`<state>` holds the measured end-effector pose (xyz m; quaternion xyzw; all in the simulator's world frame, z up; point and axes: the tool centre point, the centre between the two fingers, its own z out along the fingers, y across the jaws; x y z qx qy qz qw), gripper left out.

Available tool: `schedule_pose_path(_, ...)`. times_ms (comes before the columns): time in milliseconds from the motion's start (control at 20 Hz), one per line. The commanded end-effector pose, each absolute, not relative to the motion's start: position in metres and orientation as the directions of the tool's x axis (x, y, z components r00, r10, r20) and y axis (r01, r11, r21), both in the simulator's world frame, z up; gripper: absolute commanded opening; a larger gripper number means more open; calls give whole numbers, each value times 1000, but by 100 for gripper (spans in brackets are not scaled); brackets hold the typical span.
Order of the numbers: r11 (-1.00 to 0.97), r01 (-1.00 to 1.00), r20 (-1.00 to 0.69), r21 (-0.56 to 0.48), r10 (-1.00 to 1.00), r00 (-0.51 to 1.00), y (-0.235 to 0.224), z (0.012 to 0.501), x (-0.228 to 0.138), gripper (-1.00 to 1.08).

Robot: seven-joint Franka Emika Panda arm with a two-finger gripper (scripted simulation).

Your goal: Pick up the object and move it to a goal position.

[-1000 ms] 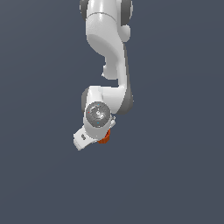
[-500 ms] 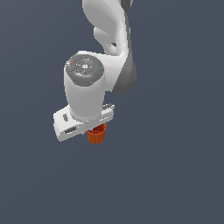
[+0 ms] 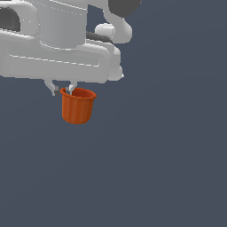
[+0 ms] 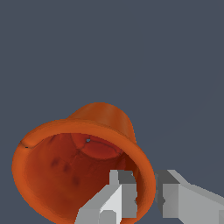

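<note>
The jaws (image 4: 146, 197) are nearly closed and pinch the wall of the orange-red cup (image 3: 78, 105) — one finger (image 4: 120, 192) sits inside the rim, the other just outside it. In the exterior view the cup hangs directly below the wrist, mouth up and its long axis roughly vertical, against plain grey-blue with no surface edge visible beneath it. No goal marker shows in either view, so which way the carry must run cannot be told. The grip is on one side of the rim only — a swing could tilt the cup.
</note>
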<state>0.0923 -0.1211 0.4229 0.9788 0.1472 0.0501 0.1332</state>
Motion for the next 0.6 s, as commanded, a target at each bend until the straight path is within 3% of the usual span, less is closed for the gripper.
schedule_pose_path(0, -928, 220, 107, 301, 263, 959, -124, 464, 87, -100)
schedule_pose_path(250, -931, 148, 171, 333, 213, 962, -125, 517, 76, -100)
schedule_pose_path(550, -931, 117, 197, 346, 194, 961, -125, 539, 71, -100)
